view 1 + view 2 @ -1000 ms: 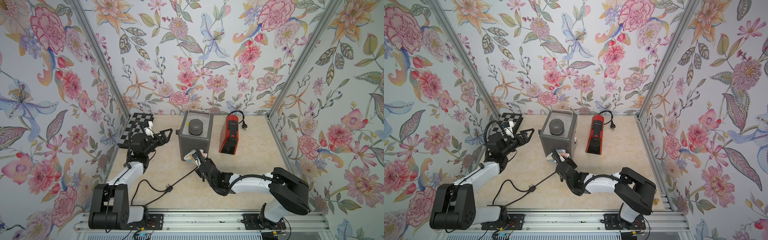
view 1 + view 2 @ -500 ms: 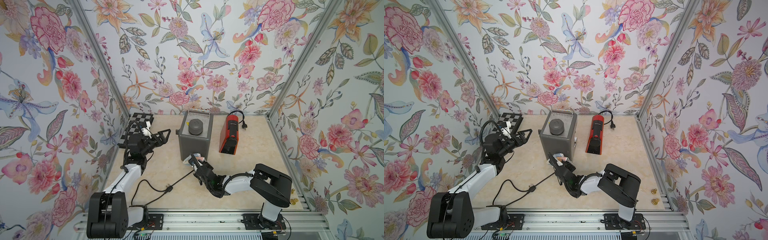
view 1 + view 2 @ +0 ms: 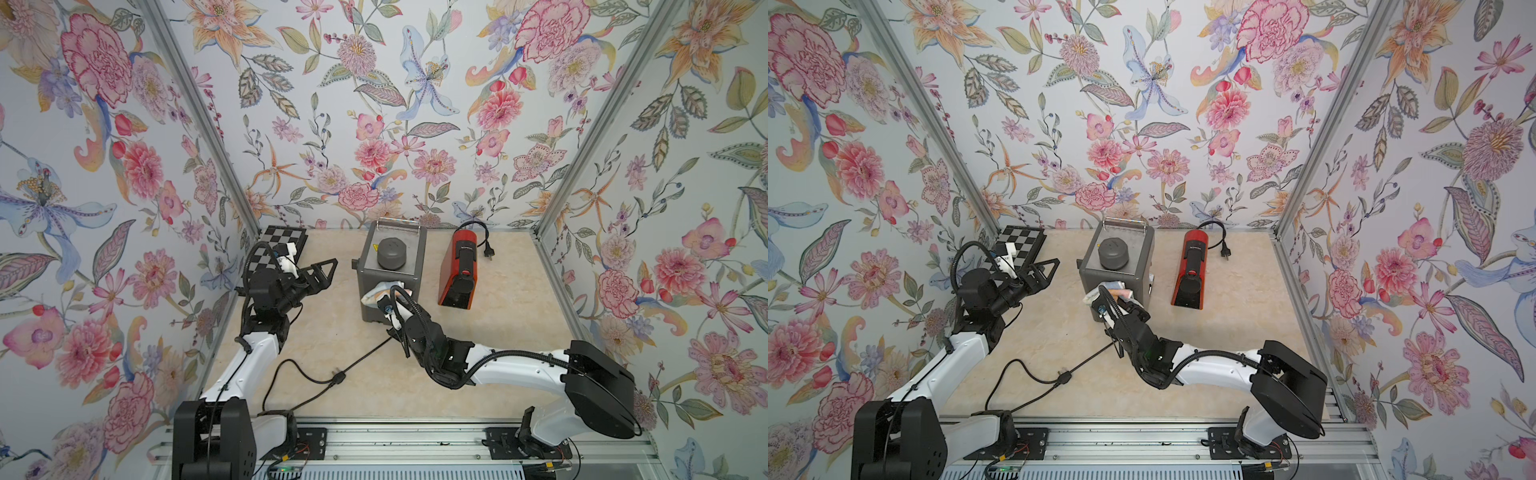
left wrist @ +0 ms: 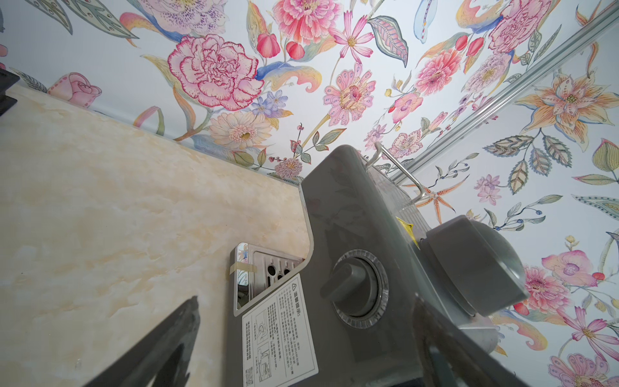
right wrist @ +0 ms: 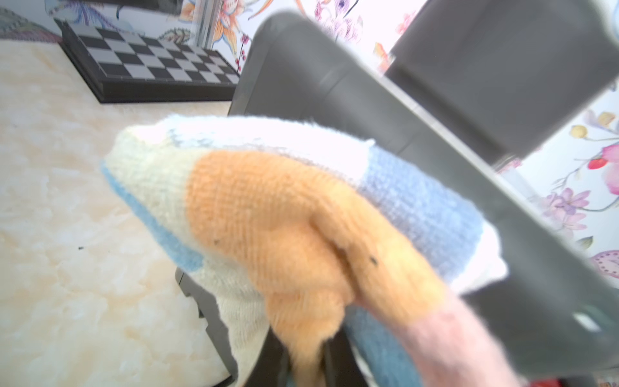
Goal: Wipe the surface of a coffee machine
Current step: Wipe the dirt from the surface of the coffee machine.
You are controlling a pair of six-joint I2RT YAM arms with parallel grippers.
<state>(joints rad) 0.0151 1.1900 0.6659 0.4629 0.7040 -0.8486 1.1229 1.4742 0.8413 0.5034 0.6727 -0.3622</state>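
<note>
A: Where was the grey coffee machine [image 3: 390, 266]?

B: It stood upright at the back middle of the table [image 3: 498, 332], with its round dark lid on top and the wire handle toward the back wall. The left wrist view caught the side with the knob and the warning sticker [image 4: 281, 331].

A: Right gripper [image 3: 386, 303]?

B: It was closed tight on the cloth [image 3: 376, 292], a knitted one in orange, blue, cream and pink. The right wrist view showed the cloth bunched at the jaws, though that frame was blurred. The cloth was pressed against the machine's near face, below the top edge.

A: Left gripper [image 3: 328, 274]?

B: Its jaws were spread wide with nothing in them. It hovered beside the machine on the chessboard side, apart from it and pointing toward it.

A: Anything else?

B: The chessboard [image 3: 282, 239] lay in the back left corner. The red capsule machine [image 3: 461, 266] lay just beside the grey one, not touching it, with its plug [image 3: 489, 254] loose on the table. A black cable [image 3: 316, 378] ran across the front of the table toward the grey machine.
</note>
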